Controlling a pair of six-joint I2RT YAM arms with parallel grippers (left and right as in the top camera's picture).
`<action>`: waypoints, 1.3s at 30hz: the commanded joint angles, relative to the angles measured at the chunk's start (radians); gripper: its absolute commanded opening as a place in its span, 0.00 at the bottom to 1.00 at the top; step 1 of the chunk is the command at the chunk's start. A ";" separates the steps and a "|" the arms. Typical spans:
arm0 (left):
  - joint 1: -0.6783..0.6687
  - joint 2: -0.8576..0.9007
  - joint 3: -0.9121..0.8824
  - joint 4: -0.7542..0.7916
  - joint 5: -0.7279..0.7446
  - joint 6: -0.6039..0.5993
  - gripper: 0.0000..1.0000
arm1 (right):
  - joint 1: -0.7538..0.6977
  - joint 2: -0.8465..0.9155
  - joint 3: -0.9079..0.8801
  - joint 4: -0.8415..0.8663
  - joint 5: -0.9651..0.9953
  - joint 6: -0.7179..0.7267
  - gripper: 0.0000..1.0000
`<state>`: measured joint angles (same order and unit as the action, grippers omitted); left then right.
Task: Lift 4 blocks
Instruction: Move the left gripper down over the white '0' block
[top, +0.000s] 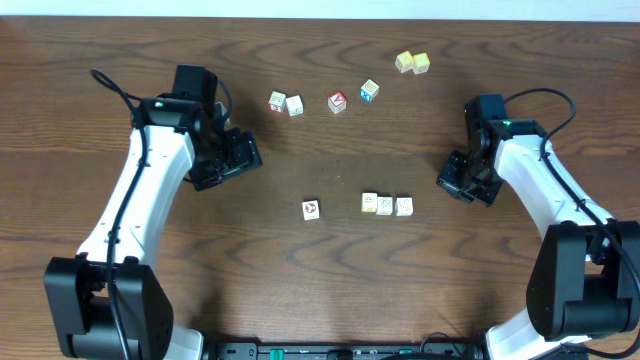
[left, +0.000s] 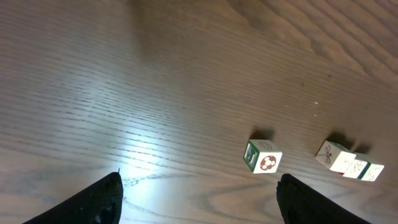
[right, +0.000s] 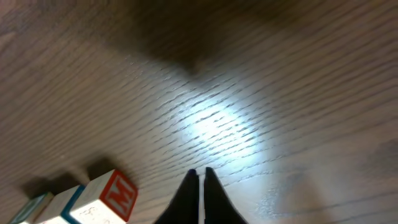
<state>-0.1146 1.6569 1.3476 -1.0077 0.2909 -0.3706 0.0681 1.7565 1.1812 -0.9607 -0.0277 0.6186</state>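
A dark, wood-grained counter carries everything, its varnish throwing back a bright glare under each wrist camera. The blocks to be lifted sit near its middle. A row of three blocks lies side by side, with a small gap before the right one, and a single block with a red-and-black picture on top stands apart to the row's left. Other cubes are scattered well away along the far side. The left gripper hovers with its fingers spread wide and nothing between them, the single block ahead of it and the row beyond. The right gripper is pinched fully closed on nothing, just off the row's right end. These look like small, light, rigid cubes with flat printed faces. They should not deform or break under a squeeze, but the smooth faces and the slick counter suggest they may slide or twist if pushed off-centre. The single block is best taken across two opposite side faces, fingers square to them. The row would probably lift only if squeezed from its two end faces, firmly and in line, or the middle block could buckle out. Otherwise each cube needs its free faces gripped in turn.
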 joint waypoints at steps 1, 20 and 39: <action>-0.029 -0.001 -0.009 0.000 0.011 -0.010 0.79 | 0.005 -0.020 -0.006 0.002 0.054 -0.006 0.19; -0.228 0.253 -0.024 -0.026 -0.014 -0.188 0.13 | 0.006 -0.020 -0.006 0.031 0.053 -0.006 0.63; -0.288 0.299 -0.127 0.133 -0.011 -0.188 0.08 | 0.006 -0.020 -0.006 0.034 0.053 -0.006 0.64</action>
<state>-0.4019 1.9434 1.2373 -0.8921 0.2768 -0.5537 0.0681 1.7565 1.1812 -0.9264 0.0151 0.6140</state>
